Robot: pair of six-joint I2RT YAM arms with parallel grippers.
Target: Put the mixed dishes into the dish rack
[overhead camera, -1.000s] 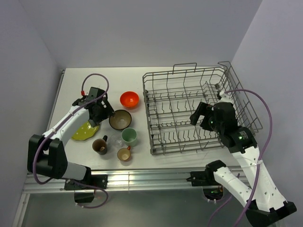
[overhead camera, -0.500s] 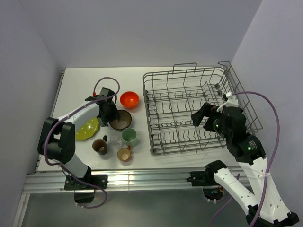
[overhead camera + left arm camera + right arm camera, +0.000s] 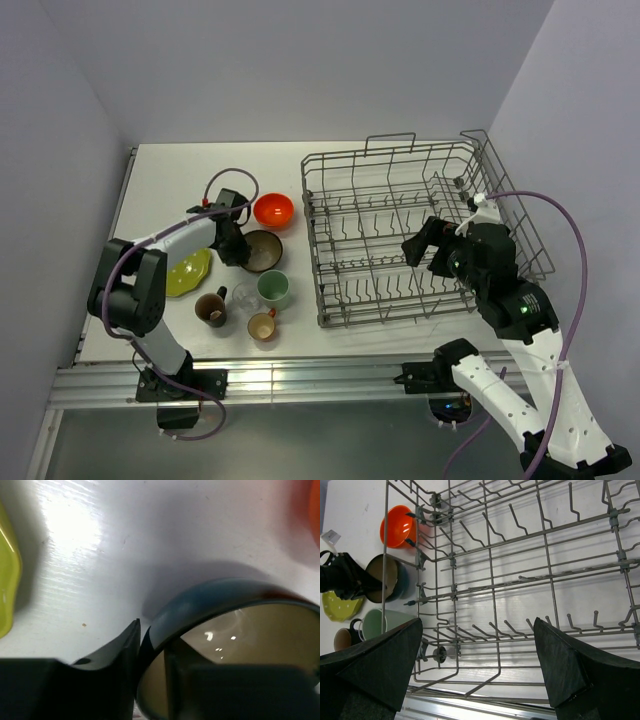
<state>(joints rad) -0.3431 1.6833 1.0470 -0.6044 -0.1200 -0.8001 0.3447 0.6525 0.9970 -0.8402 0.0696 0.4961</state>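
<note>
- Left gripper (image 3: 228, 250) is down at the blue bowl (image 3: 262, 252). The wrist view shows one finger outside the wall and one inside, pinching the rim on the bowl's left side.
- The bowl sits upright on the table (image 3: 150, 180), left of the dish rack (image 3: 380, 240). No dishes are visible in the rack.
- Right gripper (image 3: 425, 255) hangs over the rack's near half with its fingers spread wide and nothing between them.
- Risk 1: the grip is on one edge only. I expect the bowl to tip away from the fingers on lift. The glaze looks slick, so a shallow bite could let it slide out.
- Risk 2: the neighbours are tight. The orange-red bowl (image 3: 273, 210) is just beside the far rim, with the pale green cup (image 3: 272, 288) and clear glass (image 3: 243, 297) near the front. A swinging bowl could clip any of them, and the glass looks easiest to topple.
- Risk 3: the yellow-green plate (image 3: 183, 272) lies just in front of the left forearm, so a low elbow could drag it.
- Risk 4: the rack wall and upright tines could catch a hanging bowl on a low carry.
- Risk 5: the right arm occupies space above the rack, and the two arms could meet there unless it clears out.
</note>
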